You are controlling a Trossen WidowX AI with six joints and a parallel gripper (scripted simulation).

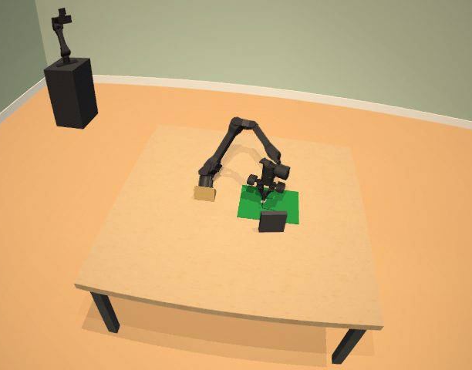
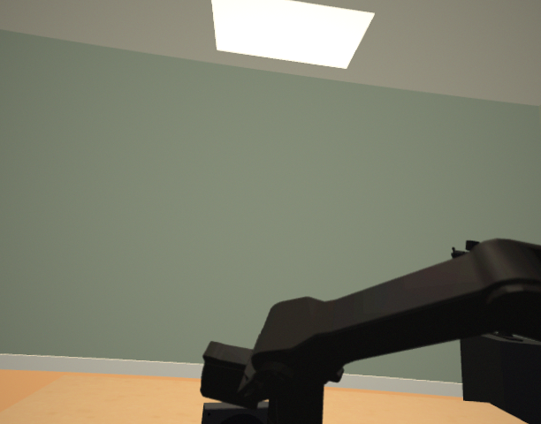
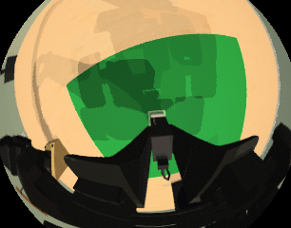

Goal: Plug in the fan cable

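The green board (image 1: 288,205) (image 3: 209,70) lies on the table right of the arm's base. My gripper (image 1: 263,199) (image 3: 159,128) points straight down over the middle of the board and is shut on the fan's dark plug (image 3: 161,146), whose thin cable (image 3: 164,167) trails back between the fingers. A small pale header (image 3: 157,116) sits on the board just beyond the plug's tip. I cannot tell if plug and header touch. The black fan (image 1: 272,221) stands at the board's near edge. The exterior view shows only the arm against the wall.
A small tan block (image 1: 204,193) (image 3: 54,155) sits beside the arm's base on the wooden table (image 1: 188,258). A black pedestal (image 1: 72,92) with a second small robot arm stands on the floor at the far left.
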